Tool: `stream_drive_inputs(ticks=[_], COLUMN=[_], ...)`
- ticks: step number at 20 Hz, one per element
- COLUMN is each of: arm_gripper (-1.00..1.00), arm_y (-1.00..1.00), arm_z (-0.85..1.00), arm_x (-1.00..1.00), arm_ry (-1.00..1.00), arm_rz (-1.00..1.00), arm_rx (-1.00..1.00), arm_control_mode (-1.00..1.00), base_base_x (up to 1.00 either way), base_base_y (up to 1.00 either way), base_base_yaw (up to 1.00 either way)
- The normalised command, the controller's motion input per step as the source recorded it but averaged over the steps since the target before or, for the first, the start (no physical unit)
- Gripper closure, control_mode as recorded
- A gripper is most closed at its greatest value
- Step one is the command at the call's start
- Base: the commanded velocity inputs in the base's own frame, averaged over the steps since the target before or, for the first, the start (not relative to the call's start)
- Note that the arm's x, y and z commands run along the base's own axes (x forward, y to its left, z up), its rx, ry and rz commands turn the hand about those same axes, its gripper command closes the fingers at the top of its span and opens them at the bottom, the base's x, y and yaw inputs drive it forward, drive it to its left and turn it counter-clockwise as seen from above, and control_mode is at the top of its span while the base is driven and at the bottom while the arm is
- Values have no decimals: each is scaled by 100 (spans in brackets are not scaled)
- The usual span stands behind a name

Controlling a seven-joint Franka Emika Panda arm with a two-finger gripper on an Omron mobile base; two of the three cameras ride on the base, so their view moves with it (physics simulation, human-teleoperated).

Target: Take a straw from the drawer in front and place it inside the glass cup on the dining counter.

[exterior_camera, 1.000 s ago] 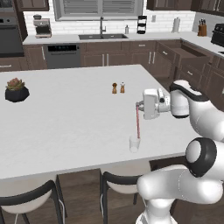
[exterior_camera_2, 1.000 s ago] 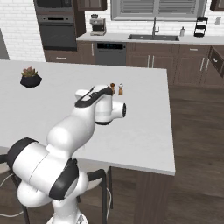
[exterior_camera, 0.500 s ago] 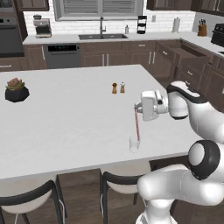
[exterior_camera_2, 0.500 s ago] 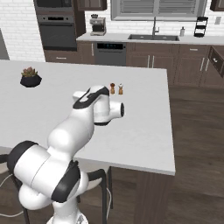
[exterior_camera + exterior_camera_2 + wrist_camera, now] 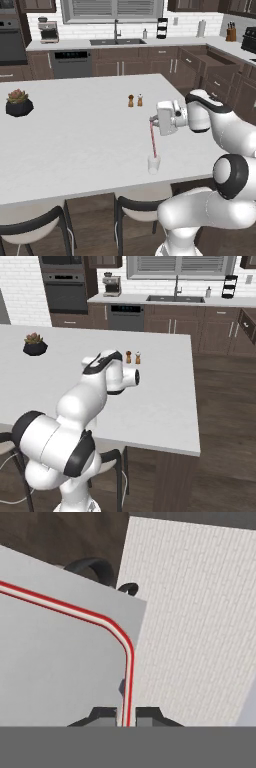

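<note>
My gripper is shut on the top of the thin red-pink straw, which hangs nearly upright over the white dining counter. The straw's lower end reaches the mouth of the clear glass cup, which stands near the counter's front edge. In the hand view the straw rises between the closed fingertips and curves off to the left. From the right base view my own arm hides the cup and the gripper. The dark-brown drawer stands pulled out at the far right.
Two small shakers stand on the counter behind the cup. A potted plant sits at its left end. Dark chairs are tucked under the front edge. Sink and wall cabinets run along the back.
The hand has shifted slightly left with the straw, its lower end staying at the cup's mouth. The cup and shakers have not moved.
</note>
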Motion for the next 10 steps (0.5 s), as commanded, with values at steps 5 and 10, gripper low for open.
stream_drive_inputs(ticks=[5,10], arm_gripper=[100,100], arm_y=[-7,-15], arm_z=[-65,-69], arm_x=[4,1], arm_ry=[-27,-26], arm_rz=[12,14], arm_rx=[0,0], arm_control_mode=[-100,-100], base_base_x=[0,0], base_base_y=[0,0], base_base_yaw=[0,0])
